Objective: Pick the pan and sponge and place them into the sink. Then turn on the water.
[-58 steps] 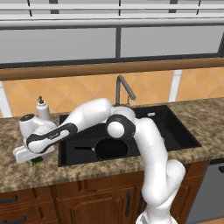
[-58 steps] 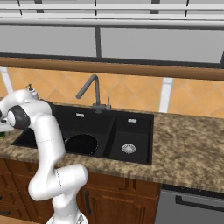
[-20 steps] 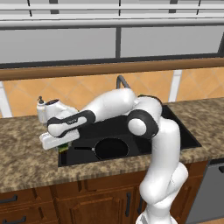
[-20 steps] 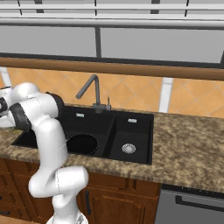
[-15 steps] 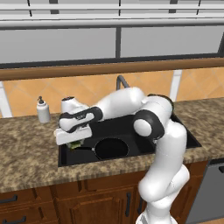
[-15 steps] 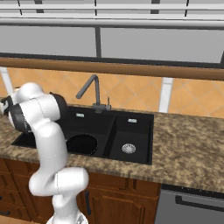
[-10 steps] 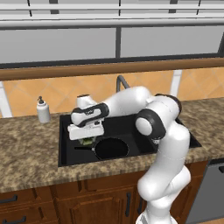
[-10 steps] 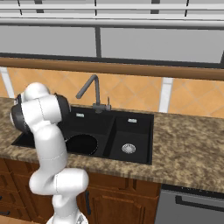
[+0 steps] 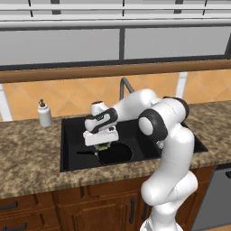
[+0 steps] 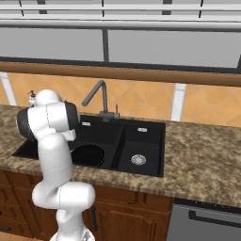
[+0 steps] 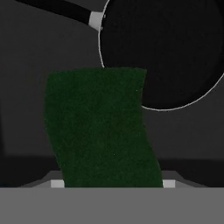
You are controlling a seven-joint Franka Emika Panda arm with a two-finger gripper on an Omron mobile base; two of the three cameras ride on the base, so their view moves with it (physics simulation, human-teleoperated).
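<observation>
Soap bottle: the small white dispenser (image 9: 44, 115) stands on the speckled brown granite counter (image 9: 27, 155), left of the matte-black double-basin sink (image 9: 72, 131), and I leave it alone.
Change: over the last three seconds I have swung the arm from the counter left of the sink to above the wide basin, bringing the dark-green rectangular sponge (image 11: 103, 131) along.
Fingers: the gripper (image 9: 102, 140) hangs over the wide basin, pinching the sponge, whose end pokes out below it.
Pan: the round black frying pan (image 9: 115, 153) already lies in the wide basin, its thin handle toward the sink's left wall.
Meaning: I judge only the sponge's release and the tall dark-grey gooseneck faucet (image 10: 96, 96) remain; no water runs.
Hidden: the sponge covers part of the hand view, and in the right base view my own arm blocks the gripper.
</observation>
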